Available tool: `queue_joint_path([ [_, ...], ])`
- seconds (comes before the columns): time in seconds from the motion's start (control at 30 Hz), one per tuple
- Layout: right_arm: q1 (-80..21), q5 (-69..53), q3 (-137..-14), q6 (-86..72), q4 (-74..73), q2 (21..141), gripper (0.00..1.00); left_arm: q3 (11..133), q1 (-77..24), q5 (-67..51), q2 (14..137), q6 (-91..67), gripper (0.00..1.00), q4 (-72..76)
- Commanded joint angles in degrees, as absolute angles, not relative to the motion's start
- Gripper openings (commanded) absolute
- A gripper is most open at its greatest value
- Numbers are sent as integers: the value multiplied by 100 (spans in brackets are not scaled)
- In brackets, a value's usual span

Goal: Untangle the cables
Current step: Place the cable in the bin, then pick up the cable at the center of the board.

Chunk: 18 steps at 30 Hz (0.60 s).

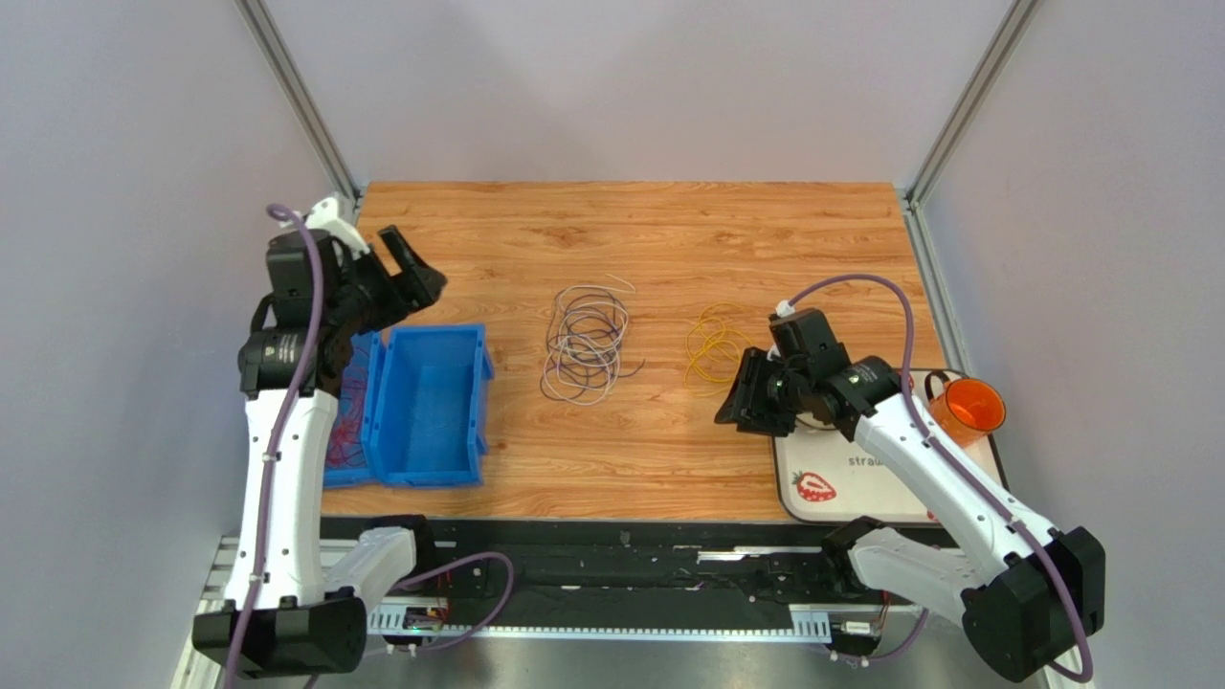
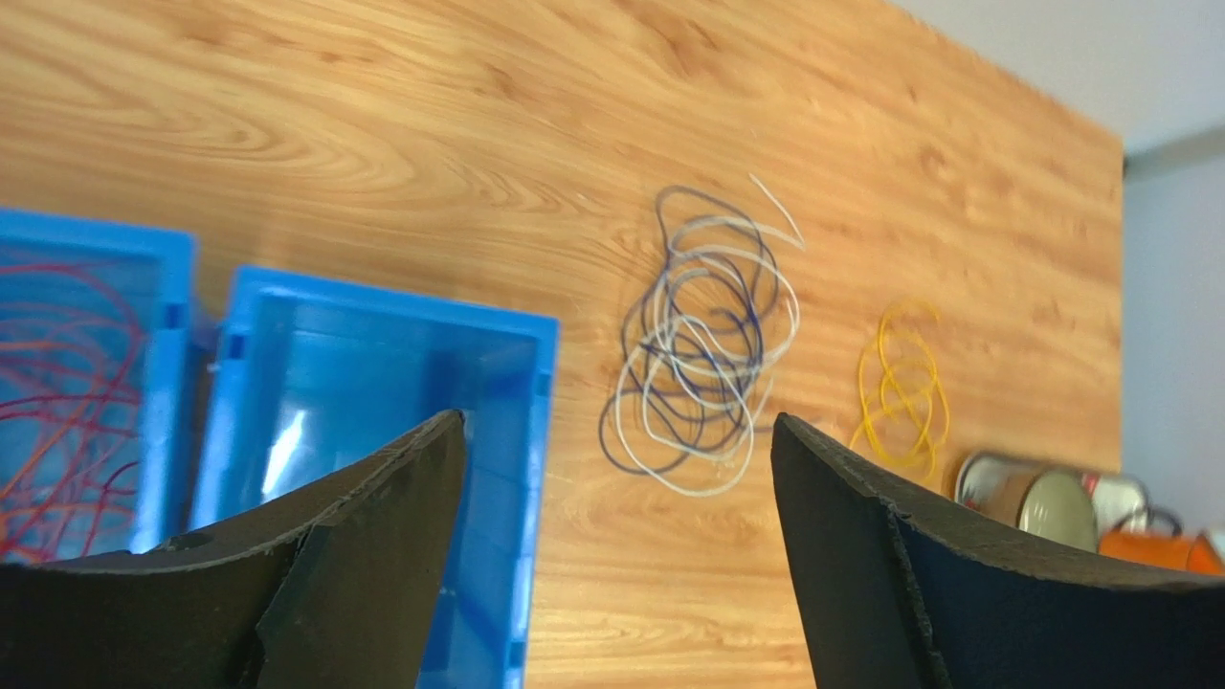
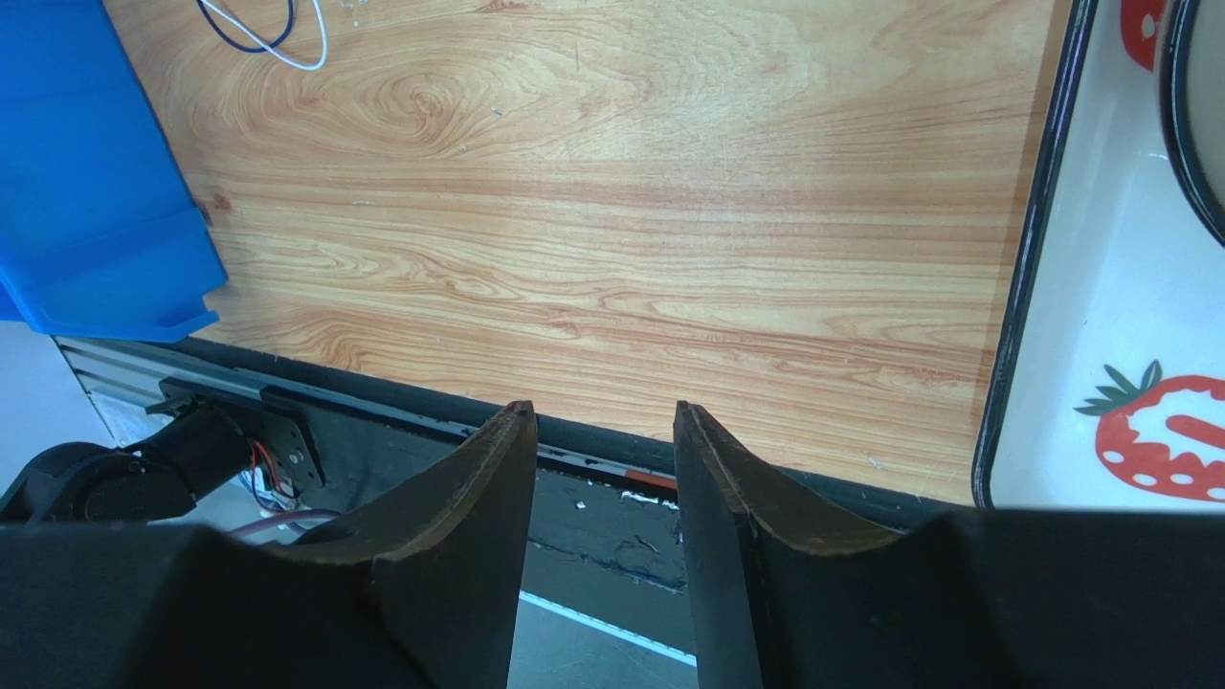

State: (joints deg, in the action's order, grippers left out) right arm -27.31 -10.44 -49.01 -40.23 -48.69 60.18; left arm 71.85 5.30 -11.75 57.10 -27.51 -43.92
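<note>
Black and spread wide, my left jaws frame the bottom of the left wrist view with nothing between them. They hang above the far end of two blue bins. The nearer-left bin holds a loose nest of red cables. The bin beside it shows only its bare floor.

Mid-tabletop, well apart from both bins, lies a tangle of white, grey and purple cables. Its loops are stretched into an oval whose long axis runs from the far edge toward my bases. One stray white end points away to the far right.

Just right of that tangle, a smaller coil of yellow cables lies with the same far-to-near lengthwise run. Its near side is partly hidden behind my right wrist.

My right jaws stand partly open and hold nothing. They are low over bare wood and aimed at the near edge and slightly left, on the near side of the yellow coil.

Behind that arm sits a white strawberry-print tray, with an orange cup at its far right.
</note>
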Motion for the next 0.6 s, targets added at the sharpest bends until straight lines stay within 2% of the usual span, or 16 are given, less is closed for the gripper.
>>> queue_joint_path([
  [0.0,-2760,-993,-4992,-3990,-4518,6038,44,7392,-368,-967,6090,-2470,83,-4184],
  [0.27,-2760,-941,-4790,-3946,-4325,6091,44,7137,-1642,-633,6811,-2171,83,-3542],
  [0.57,-2751,-634,-4825,-3806,-4236,6275,44,7435,-2591,-246,7927,-1969,82,-3279],
])
